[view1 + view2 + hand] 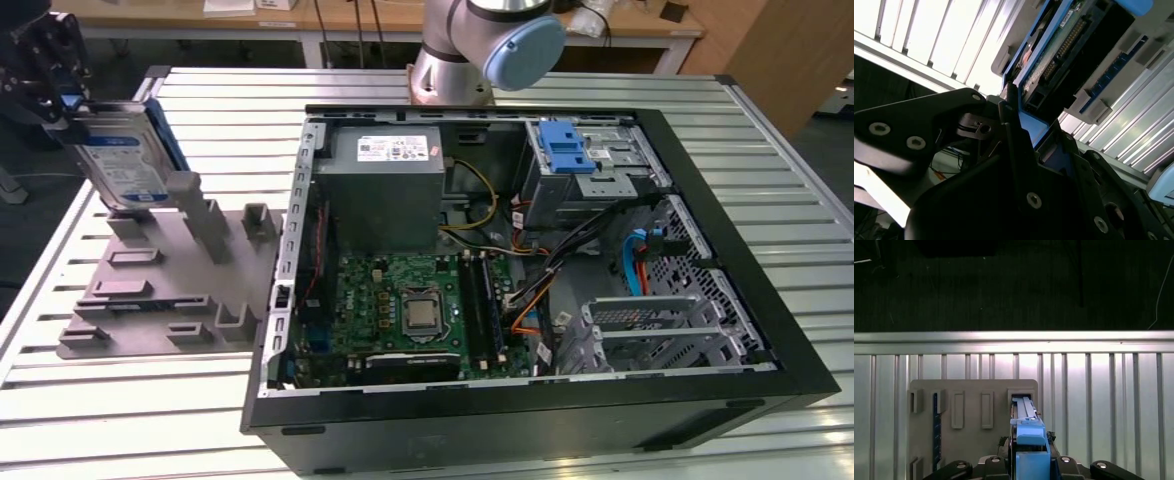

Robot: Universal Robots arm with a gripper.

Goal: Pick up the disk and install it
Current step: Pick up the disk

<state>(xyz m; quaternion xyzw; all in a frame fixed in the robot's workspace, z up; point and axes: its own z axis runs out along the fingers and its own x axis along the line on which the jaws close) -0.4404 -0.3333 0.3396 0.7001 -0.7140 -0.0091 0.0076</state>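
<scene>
The disk [123, 165] is a silver-grey drive with a white-and-blue label and blue side rails. It stands on edge, slightly tilted, at the far end of the grey holder fixture [147, 290] on the exterior view's left. My gripper [70, 105] is shut on its top end. In the first wrist view the blue-railed disk [1026, 427] runs down from my gripper [1029, 465] to a slot in the fixture [974, 410]. I cannot tell whether its lower end still sits in that slot. The second wrist view shows the disk's circuit-board side [1064, 45] between my black fingers [1014, 130].
An open computer case [747, 300] lies to the right of the fixture, with a grey power-supply box [387, 185], a motherboard [414, 315], a blue latch [567, 150] on the upper bay and a metal drive cage [654, 325]. The arm's base [467, 60] stands behind it on the slatted table [134, 420].
</scene>
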